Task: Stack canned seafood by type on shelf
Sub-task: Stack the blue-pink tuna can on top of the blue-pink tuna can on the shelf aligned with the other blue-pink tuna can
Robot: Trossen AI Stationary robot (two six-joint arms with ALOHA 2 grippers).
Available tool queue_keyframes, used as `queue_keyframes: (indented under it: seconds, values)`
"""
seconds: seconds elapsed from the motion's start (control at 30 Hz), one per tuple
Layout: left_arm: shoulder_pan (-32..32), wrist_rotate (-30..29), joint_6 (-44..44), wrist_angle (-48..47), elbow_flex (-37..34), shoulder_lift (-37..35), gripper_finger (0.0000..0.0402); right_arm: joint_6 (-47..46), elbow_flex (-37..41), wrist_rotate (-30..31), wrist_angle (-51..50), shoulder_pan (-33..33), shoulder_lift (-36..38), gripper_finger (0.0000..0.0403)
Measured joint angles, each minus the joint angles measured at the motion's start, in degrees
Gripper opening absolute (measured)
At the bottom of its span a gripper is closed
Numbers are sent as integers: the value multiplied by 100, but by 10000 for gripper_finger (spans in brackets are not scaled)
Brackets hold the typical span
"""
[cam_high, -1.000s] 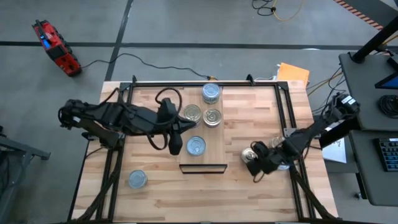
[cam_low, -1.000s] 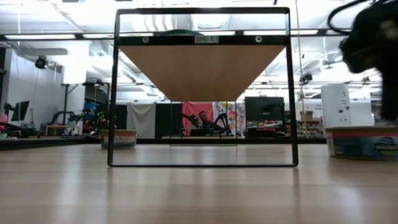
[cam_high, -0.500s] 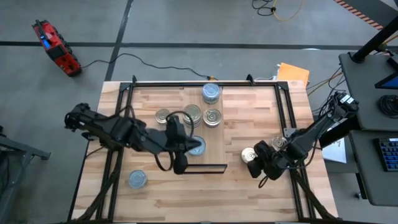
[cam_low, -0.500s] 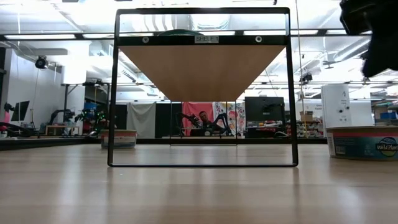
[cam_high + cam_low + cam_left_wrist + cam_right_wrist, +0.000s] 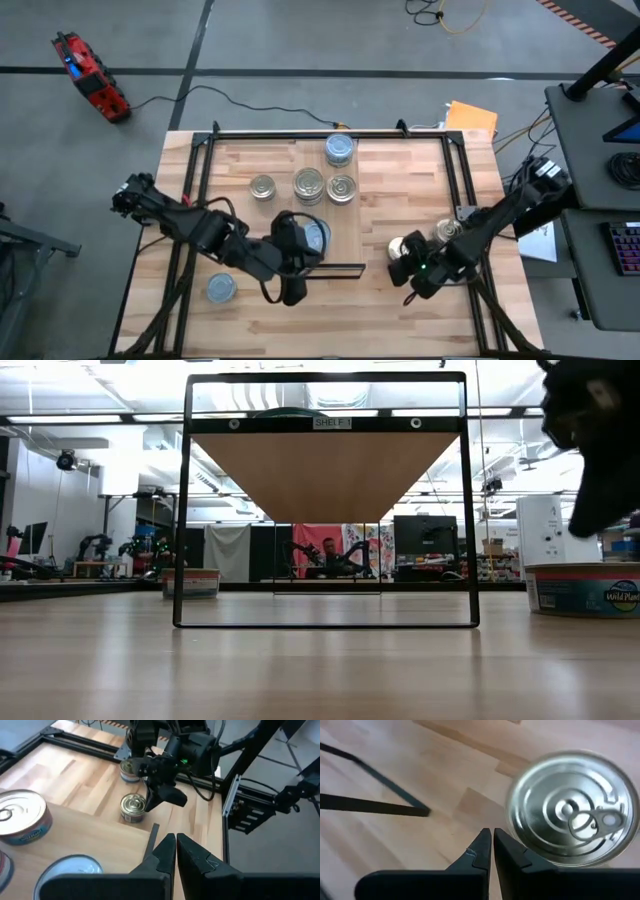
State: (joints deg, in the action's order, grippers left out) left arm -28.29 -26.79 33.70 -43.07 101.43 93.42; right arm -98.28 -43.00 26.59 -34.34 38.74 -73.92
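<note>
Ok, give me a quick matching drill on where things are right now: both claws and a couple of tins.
1 left claw
2 right claw
3 ringed-top tin
4 lone blue-topped tin

a table, front left
b shut, by the shelf's front edge
c shut, beside the ringed-top tin
d table, right of the shelf

Pairs: 1-b; 2-c; 3-d; 4-a

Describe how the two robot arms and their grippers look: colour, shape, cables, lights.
Both arms are dark, nearly black, and built of jointed segments. Black cables loop along the left arm. The right arm shows a small green light near its wrist. The left gripper and the right gripper each end in two flat, dark fingers tapering to pointed tips.
</note>
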Motion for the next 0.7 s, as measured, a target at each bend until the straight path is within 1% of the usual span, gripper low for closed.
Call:
queue_keyframes:
  seconds: [0.17,0.23,0.37,0.47,0.6,0.7]
  values:
    - [-246,-3,8,-117,0,32,0,-223,-80,-246,10,7,-494,12]
    - [-368,-24,8,-161,0,32,0,-174,-197,-303,38,14,-569,12]
    - [-582,-257,41,-171,-52,32,0,58,-429,-281,-15,14,-529,12]
    - [-636,-314,243,-159,-118,32,0,-6,-618,-91,-658,-2,-447,12]
    - [-676,-328,407,-167,-146,32,0,-296,-728,-167,-1833,-31,-447,12]
    - [-699,-331,466,-161,-147,32,0,-250,-599,-309,-1775,-28,-453,12]
